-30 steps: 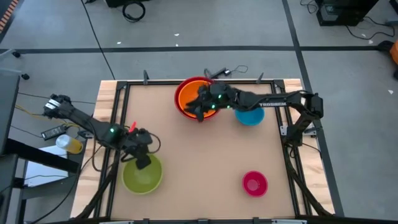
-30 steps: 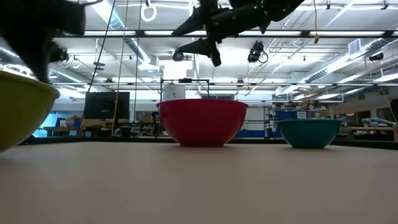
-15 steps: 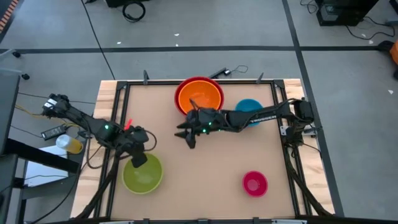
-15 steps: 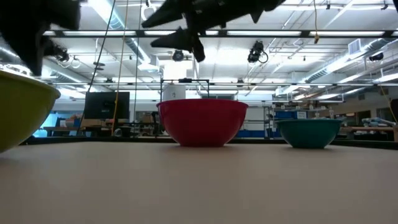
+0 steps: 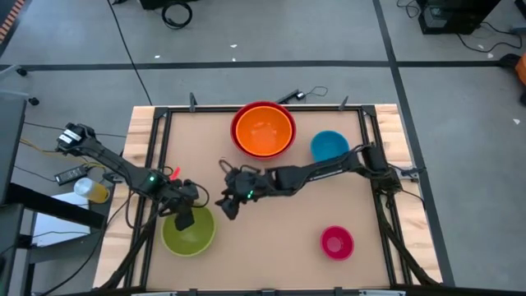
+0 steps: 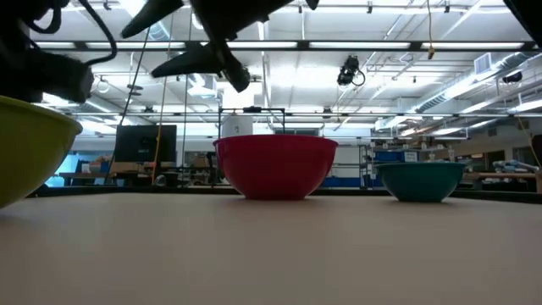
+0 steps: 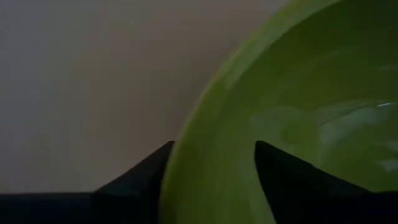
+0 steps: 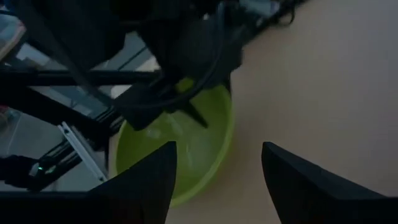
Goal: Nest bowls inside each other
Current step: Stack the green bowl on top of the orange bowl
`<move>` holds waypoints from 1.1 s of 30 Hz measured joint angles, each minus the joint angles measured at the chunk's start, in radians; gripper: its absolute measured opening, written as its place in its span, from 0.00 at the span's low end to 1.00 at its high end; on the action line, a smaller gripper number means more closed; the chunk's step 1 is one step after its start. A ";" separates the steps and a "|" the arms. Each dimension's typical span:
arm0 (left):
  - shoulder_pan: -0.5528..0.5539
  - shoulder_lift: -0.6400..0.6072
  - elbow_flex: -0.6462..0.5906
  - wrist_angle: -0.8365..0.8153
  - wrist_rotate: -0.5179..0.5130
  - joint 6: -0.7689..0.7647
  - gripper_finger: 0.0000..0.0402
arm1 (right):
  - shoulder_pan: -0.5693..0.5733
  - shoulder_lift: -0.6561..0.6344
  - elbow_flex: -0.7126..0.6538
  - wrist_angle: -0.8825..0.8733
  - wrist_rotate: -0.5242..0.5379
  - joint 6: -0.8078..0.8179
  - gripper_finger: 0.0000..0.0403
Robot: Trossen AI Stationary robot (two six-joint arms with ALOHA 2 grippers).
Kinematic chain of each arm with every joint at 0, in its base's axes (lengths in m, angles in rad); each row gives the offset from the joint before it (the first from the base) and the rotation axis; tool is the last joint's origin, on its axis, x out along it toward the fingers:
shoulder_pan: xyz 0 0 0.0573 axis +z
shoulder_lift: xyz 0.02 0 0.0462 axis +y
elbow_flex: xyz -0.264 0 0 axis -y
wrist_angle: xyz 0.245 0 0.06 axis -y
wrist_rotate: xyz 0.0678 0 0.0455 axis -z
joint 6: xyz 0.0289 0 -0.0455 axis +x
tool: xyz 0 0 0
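Observation:
A green bowl stands on the table at the near left. My left gripper hangs open over its far-left rim, pointing steeply down. One finger is outside the wall and one is inside. I cannot tell whether they touch it. My right gripper hovers open, just right of the green bowl and slanting toward it, with nothing between its fingers. An orange bowl sits inside a red bowl at the far middle. A blue bowl and a pink bowl stand apart.
The table has a raised wooden frame with dark rails. A yellow-capped thing lies off the table's left side. Bare tabletop lies in the middle, between the green bowl and the pink bowl. The right arm stretches across the table's middle.
My right gripper has swung from over the orange bowl toward the table's near left. It now sits lower, beside the green bowl. My left gripper has sunk onto the green bowl's rim. No bowl has moved.

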 joint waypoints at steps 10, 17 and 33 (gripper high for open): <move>-0.001 -0.004 -0.021 0.031 -0.013 -0.105 0.04 | 0.053 0.042 0.036 -0.207 0.129 0.174 0.59; -0.025 -0.004 0.070 0.038 -0.102 -0.189 0.02 | 0.051 0.039 0.036 -0.287 0.070 0.252 0.59; -0.063 0.079 0.178 -0.158 -0.188 -0.254 0.01 | 0.072 -0.007 0.035 -0.331 0.241 0.281 0.59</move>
